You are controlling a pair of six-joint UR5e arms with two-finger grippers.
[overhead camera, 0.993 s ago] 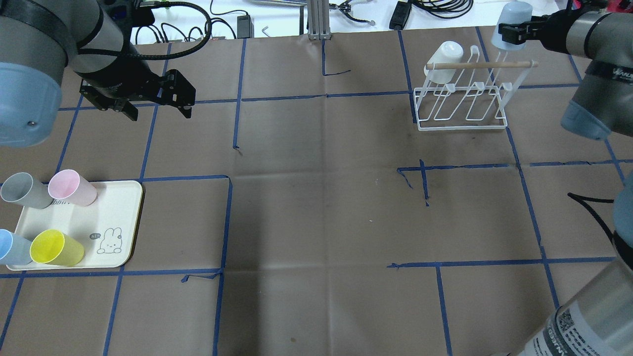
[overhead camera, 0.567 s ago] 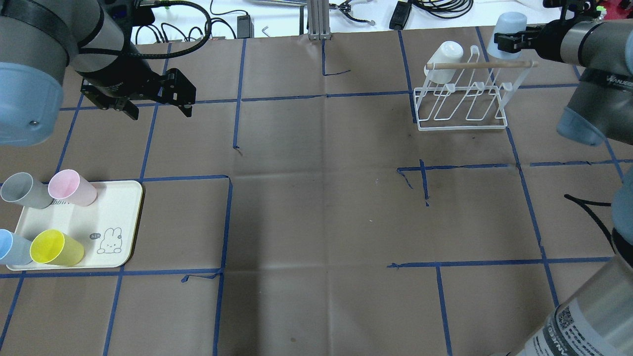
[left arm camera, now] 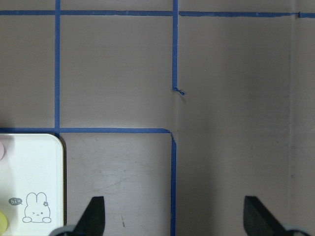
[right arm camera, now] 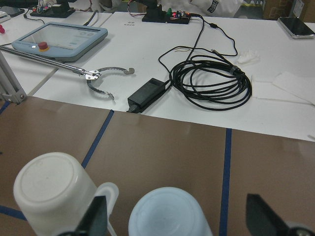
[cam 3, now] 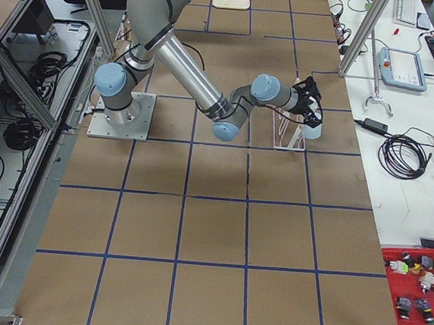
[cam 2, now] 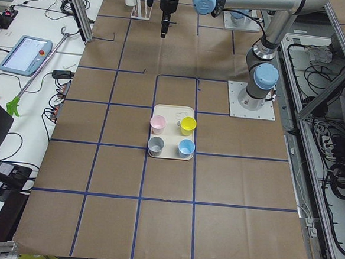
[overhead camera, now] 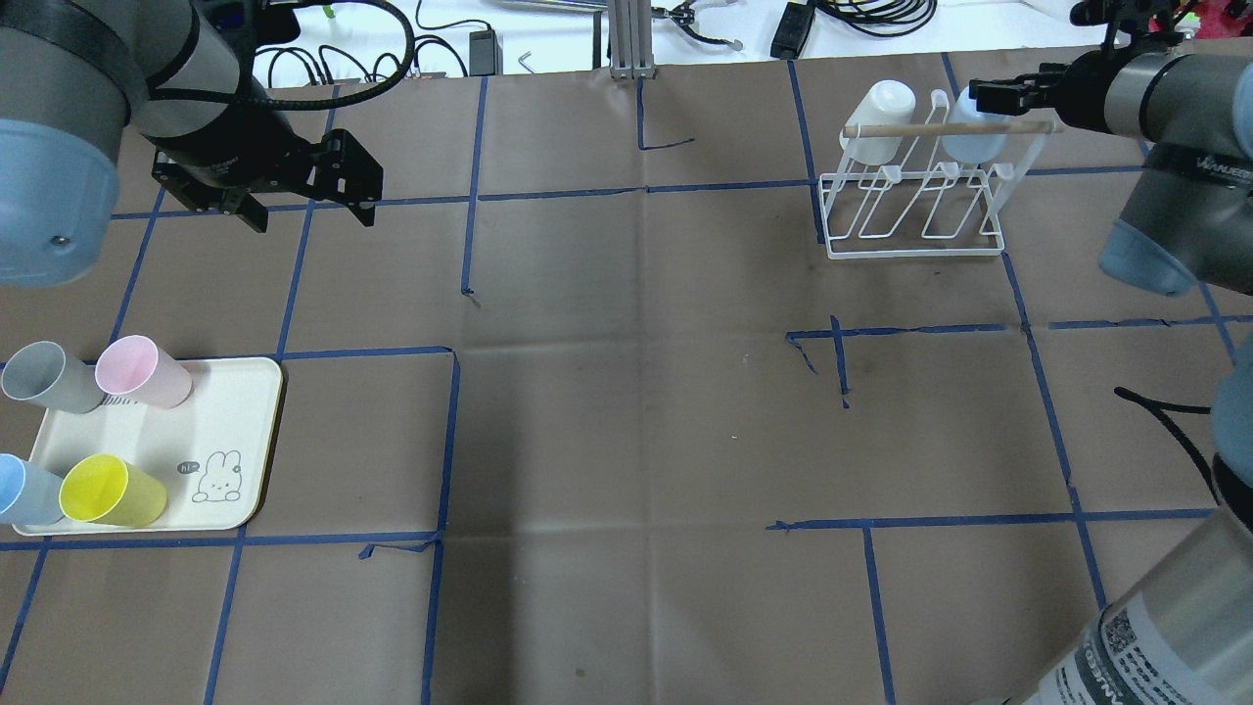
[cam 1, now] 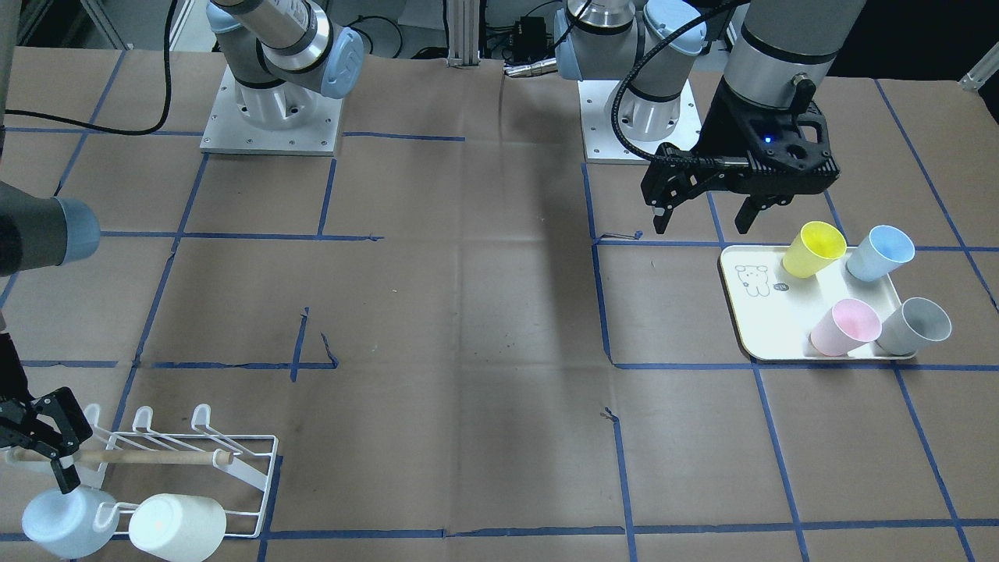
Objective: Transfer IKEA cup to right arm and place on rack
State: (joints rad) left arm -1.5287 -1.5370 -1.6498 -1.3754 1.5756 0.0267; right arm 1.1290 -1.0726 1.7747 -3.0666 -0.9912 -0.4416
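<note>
The light-blue cup (overhead camera: 969,142) sits upside down on a prong of the white wire rack (overhead camera: 915,250), next to a white cup (overhead camera: 881,117) on the same rack. My right gripper (overhead camera: 984,96) hovers just over it, open. In the right wrist view the fingertips (right arm camera: 96,219) stand wide of the light-blue cup's base (right arm camera: 170,211) without touching it. In the front view the right gripper (cam 1: 43,453) is above the cup (cam 1: 58,521). My left gripper (overhead camera: 308,201) is open and empty, above the table behind the tray.
A cream tray with a bunny drawing (overhead camera: 230,431) at the near left holds yellow (overhead camera: 113,490), pink (overhead camera: 142,372), grey (overhead camera: 49,377) and blue (overhead camera: 24,490) cups. Cables and a teach pendant (right arm camera: 61,42) lie on the white bench past the far edge.
My right gripper moved down and left, carried the light-blue cup onto the rack prong and let it go. The left arm hardly moved.
</note>
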